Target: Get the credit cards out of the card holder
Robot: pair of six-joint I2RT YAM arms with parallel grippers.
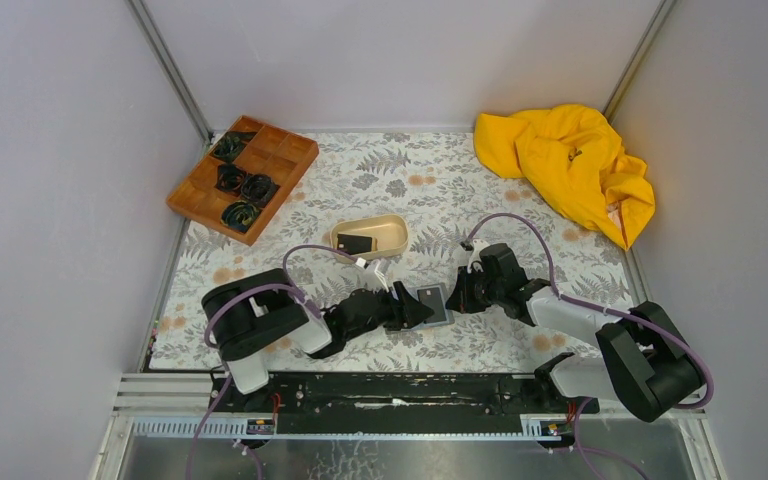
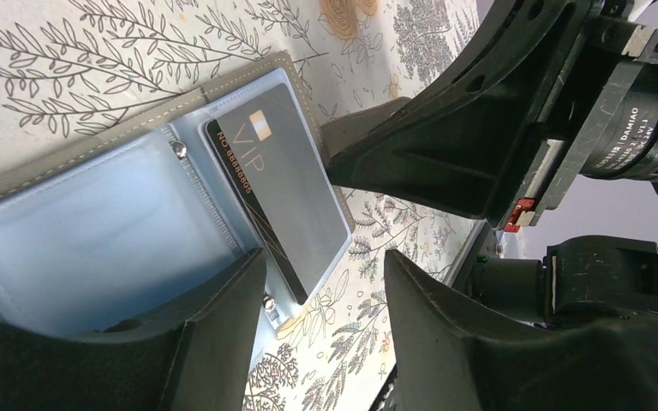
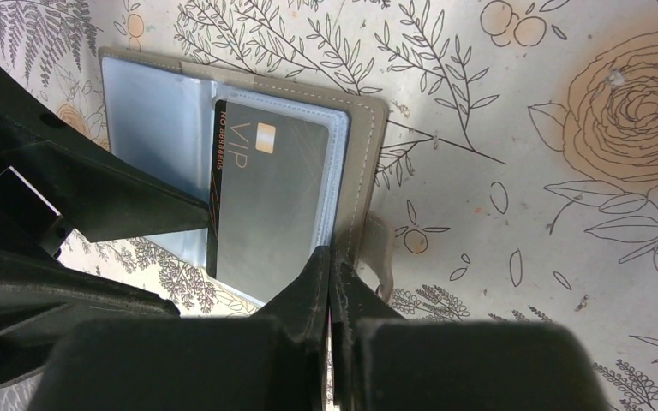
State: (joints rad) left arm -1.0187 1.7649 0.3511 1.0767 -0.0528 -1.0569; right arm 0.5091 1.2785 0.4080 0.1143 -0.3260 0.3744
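The card holder lies open on the flowered cloth between both grippers, pale blue-grey inside up. A grey card marked VIP sits in the clear sleeve of one half and sticks out a little at one end; it also shows in the right wrist view. My left gripper is open: one finger lies over the empty half, the other stands off the holder's side. My right gripper is shut on the edge of the half with the card.
A beige oval tray with a dark card in it stands just behind the holder. A brown compartment tray with black coiled items is at the back left. A yellow cloth lies at the back right.
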